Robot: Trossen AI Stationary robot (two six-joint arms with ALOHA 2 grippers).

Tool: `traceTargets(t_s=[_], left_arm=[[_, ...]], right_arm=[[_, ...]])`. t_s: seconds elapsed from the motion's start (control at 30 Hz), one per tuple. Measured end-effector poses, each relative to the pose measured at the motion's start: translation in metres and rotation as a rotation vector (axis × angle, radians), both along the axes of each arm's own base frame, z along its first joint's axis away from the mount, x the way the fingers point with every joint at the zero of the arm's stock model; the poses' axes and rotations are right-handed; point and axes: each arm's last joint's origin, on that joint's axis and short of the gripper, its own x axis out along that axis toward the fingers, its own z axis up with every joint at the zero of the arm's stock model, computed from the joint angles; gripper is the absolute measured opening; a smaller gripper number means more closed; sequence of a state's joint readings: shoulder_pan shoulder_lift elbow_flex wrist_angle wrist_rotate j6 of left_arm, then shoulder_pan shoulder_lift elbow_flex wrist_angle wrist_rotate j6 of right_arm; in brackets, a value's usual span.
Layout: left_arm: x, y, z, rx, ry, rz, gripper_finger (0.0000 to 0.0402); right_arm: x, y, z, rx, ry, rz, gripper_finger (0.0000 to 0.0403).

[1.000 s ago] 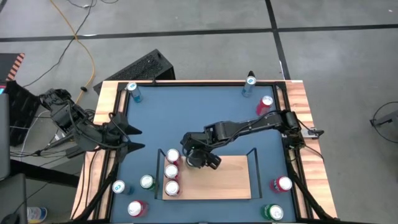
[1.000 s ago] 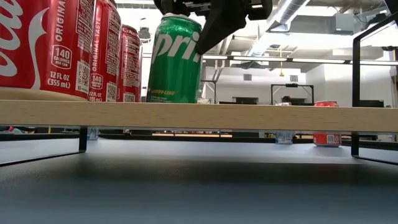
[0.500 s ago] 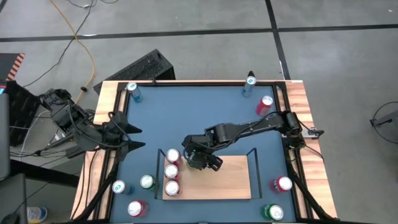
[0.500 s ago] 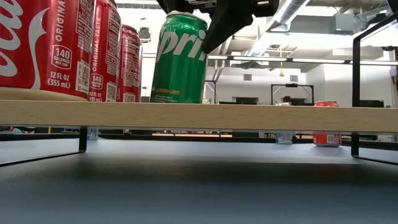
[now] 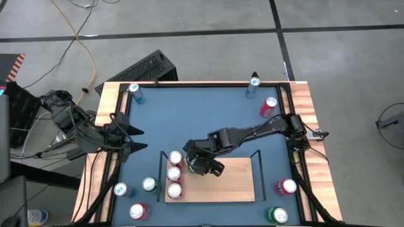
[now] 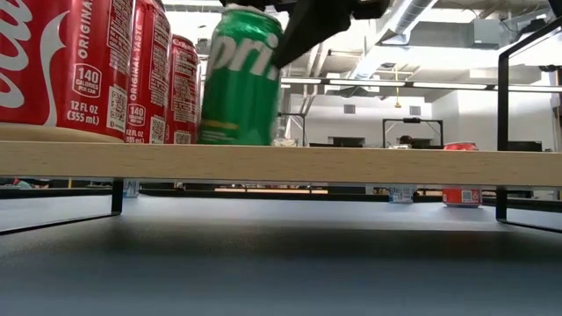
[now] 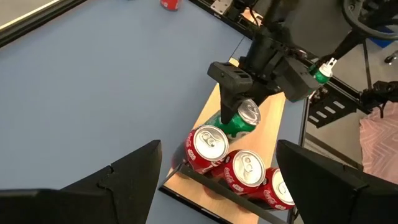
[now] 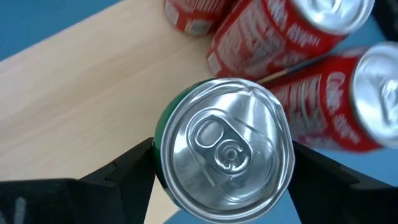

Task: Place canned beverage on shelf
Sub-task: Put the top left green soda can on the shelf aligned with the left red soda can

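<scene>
Since a second ago, the green Sprite can (image 6: 239, 77) has slid toward the picture's left in the low view and now leans slightly, closing on the row of red Coca-Cola cans (image 6: 97, 66); the right arm has shifted with it.

High view: the right gripper (image 5: 201, 162) sits over the upper left part of the shelf (image 5: 233, 183), just right of the red cans' column at the board's left end. The left gripper (image 5: 129, 137) waits well apart at the table's left side, jaws spread wide and empty.

Low view: the Sprite can stands on the shelf's light-wood board, its base on the wood, its top tipped away from the red cans. A dark finger reaches down to its upper right.

Left wrist view: the right gripper straddles the green can near the frame's centre, beside three red cans.

Right wrist view: the can's silver lid (image 8: 225, 149) fills the middle, with the two dark fingers (image 8: 124, 168) flanking it at left and right. The jaws stand wide around the can; whether they press or have let go, I cannot tell.

A full can is likely heavy, rigid and smooth-sided, so it tips easily when pushed high. Gripping across the upper body, below the rim, seems safest.
</scene>
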State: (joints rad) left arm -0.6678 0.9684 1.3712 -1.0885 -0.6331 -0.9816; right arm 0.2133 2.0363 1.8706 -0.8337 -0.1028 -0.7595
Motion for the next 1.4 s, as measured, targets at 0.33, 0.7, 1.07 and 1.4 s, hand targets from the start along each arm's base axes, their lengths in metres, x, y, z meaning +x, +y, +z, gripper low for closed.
traceTargets(t_s=[0.33, 0.7, 1.07, 1.4], left_arm=[[0.000, 0.000, 0.000, 0.000, 0.000, 0.000, 0.0302], [0.000, 0.000, 0.000, 0.000, -0.001, 0.002, 0.0302], [0.000, 0.001, 0.000, 0.012, -0.012, 0.023, 0.0302], [0.000, 0.001, 0.000, 0.012, -0.012, 0.024, 0.0302]], right_arm=[[-0.001, 0.013, 0.001, -0.017, -0.026, -0.046, 0.0310], [-0.006, 0.006, -0.001, 0.002, 0.059, -0.203, 0.0310], [-0.008, 0.006, -0.002, 0.041, 0.093, -0.182, 0.0339], [-0.008, 0.004, 0.001, -0.007, 0.079, -0.269, 0.0382]])
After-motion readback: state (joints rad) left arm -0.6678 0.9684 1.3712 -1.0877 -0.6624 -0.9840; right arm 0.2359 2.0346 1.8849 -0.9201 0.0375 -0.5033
